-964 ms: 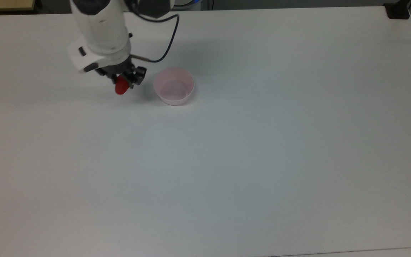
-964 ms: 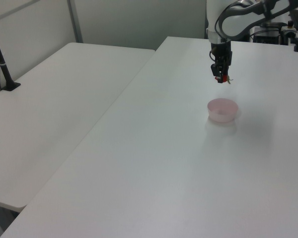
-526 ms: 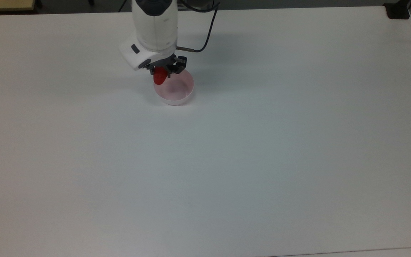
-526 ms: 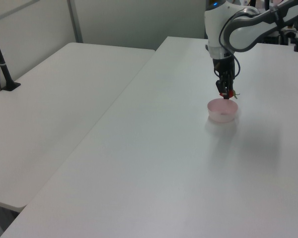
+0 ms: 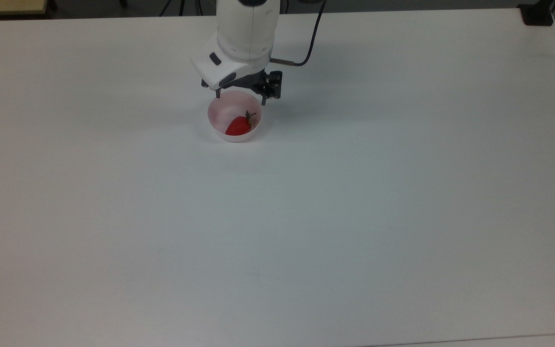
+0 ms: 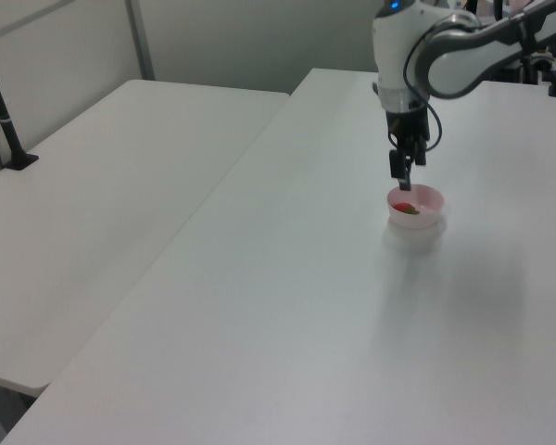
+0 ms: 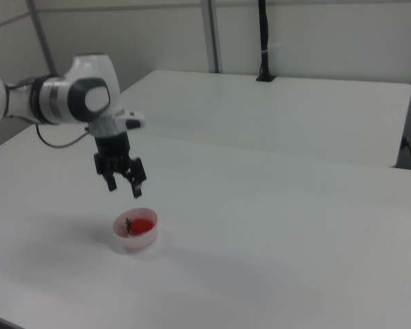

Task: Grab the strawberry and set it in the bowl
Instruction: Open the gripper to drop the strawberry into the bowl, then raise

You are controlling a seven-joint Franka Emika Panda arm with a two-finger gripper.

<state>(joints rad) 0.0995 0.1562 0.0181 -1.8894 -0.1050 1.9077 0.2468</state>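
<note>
The strawberry (image 5: 238,126) lies inside the pale pink bowl (image 5: 219,130), resting on the bowl's floor toward the side nearest the top view's bottom edge, with its dark green cap and short stem pointing toward the top view's upper right. In the right view the fruit (image 7: 143,225) shows red through the open top of the bowl (image 7: 138,240), its leafy end turned to the right view's left. In the left view it (image 6: 406,209) appears as a small red patch in the bowl (image 6: 430,197); its exact lie there is hard to make out.

The gripper (image 7: 125,184) hangs above the bowl, clear of the rim and touching nothing, with its two dark fingers spread wide and nothing between them. In the top view the gripper (image 5: 240,99) sits over the far edge of the bowl, and the white wrist of the Franka arm (image 5: 246,33) rises from it toward the top view's upper edge. A black cable (image 5: 310,44) loops off the wrist beside the bowl's upper right in the top view.

The bowl stands upright on the white table (image 5: 354,217).
</note>
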